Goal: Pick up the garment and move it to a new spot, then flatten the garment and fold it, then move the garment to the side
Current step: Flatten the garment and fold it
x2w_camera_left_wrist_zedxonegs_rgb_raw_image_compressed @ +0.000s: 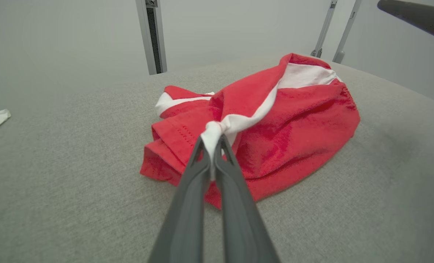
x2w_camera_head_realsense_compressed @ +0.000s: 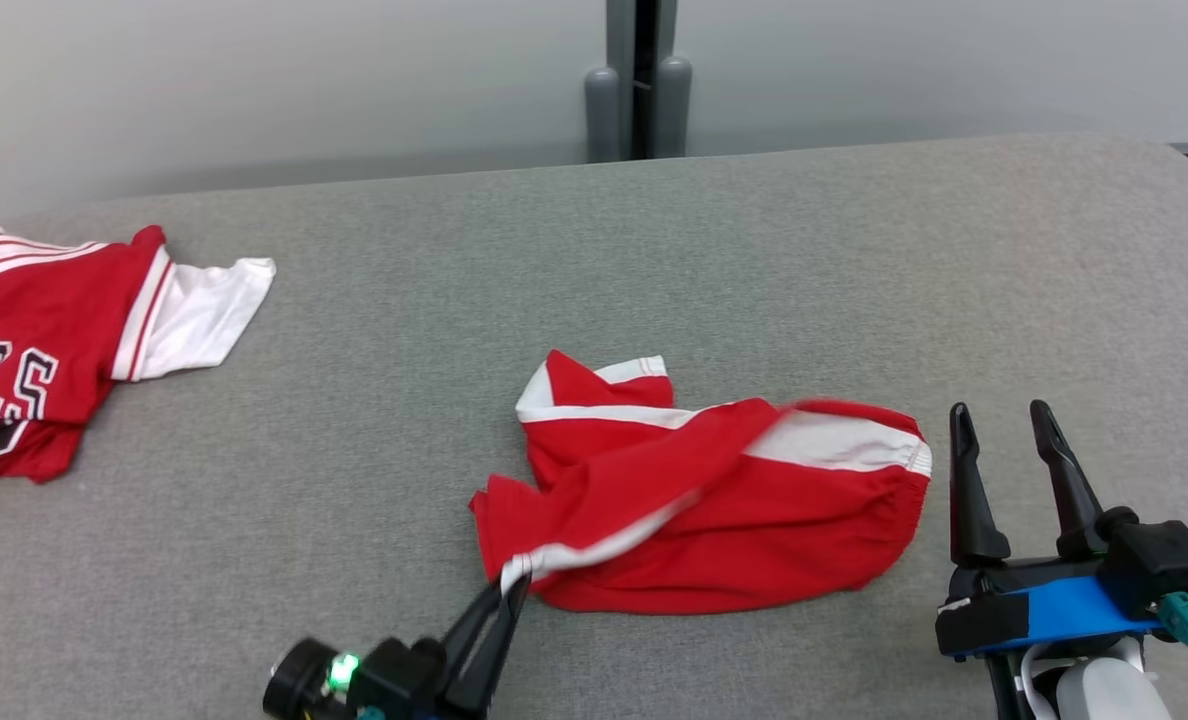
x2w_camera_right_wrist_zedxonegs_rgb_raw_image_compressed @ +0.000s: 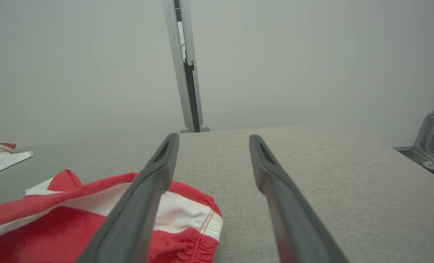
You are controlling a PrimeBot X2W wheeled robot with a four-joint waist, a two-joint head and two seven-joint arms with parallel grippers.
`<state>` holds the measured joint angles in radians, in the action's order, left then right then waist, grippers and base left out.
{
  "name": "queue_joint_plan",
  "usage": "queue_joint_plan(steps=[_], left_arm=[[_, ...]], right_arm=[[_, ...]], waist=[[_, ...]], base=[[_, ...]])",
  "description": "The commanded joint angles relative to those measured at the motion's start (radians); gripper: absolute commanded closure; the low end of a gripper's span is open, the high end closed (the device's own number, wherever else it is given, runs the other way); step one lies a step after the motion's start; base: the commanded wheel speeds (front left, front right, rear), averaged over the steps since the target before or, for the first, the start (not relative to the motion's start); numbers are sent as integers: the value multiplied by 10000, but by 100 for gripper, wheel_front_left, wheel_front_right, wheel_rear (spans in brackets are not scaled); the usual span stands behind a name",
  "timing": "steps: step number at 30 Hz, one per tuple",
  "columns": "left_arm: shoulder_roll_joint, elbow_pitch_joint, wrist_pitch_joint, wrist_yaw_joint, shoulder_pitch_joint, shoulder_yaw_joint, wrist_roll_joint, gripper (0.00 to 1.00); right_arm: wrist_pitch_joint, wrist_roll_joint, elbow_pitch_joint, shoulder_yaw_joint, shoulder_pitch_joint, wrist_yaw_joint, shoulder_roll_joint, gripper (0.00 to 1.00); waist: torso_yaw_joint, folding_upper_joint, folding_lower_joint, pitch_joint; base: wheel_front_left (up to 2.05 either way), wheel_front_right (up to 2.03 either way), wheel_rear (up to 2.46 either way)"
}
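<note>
**Pinching a hem corner of the garment**

Clenched at the left gripper [x2w_camera_head_realsense_compressed: 514, 583] on a bunched, white-trimmed corner of the garment [x2w_camera_head_realsense_compressed: 754, 510]; seen along the fingers [x2w_camera_left_wrist_zedxonegs_rgb_raw_image_compressed: 187, 204] as a white knot of cloth nipped right at the tips; drawn from that corner into a white-edged fold running away and to the right over the red cloth; lying just beyond and to the right of the left gripper in a crumpled heap on the grey padded table [x2w_camera_head_realsense_compressed: 654, 250], with the gathered waistband at the end farthest from the grip; spread wide and empty at the right gripper [x2w_camera_head_realsense_compressed: 1000, 412], just beside that waistband end and clear of the cloth in the head view; well off to the left of the left gripper, on the same table, a red-and-white jersey [x2w_camera_head_realsense_compressed: 44, 350].
</note>
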<state>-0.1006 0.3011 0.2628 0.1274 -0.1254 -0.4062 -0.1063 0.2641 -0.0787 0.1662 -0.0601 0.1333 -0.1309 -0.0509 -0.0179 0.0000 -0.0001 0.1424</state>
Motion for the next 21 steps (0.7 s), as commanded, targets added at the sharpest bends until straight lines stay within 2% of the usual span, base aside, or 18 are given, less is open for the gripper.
queue_joint_plan(steps=[1,7,14,15,16,21], left_arm=[[-42,48,30,31,191,-30,-60,100],[-31,500,30,-77,1031,-31,-229,100],[-77,786,30,-250,1302,322,-417,100],[-51,666,30,-277,1244,385,-436,22],[-35,564,30,-299,1192,426,-425,0],[-19,-459,30,-349,1059,703,-238,0]], right_arm=[[6,72,6,15,-119,3,12,0],[6,63,32,45,-124,3,9,0],[6,61,52,-38,-162,3,9,0],[6,66,56,-58,-167,3,9,0],[6,69,63,-77,-174,3,9,0],[6,74,112,-83,-181,3,9,0]], waist=[[142,0,1,-18],[312,0,1,-1],[336,0,1,34],[347,0,1,28],[358,0,1,16],[353,0,1,-47]], base=[[0,0,0],[0,0,0],[0,0,0],[0,0,0],[0,0,0],[0,0,0]])
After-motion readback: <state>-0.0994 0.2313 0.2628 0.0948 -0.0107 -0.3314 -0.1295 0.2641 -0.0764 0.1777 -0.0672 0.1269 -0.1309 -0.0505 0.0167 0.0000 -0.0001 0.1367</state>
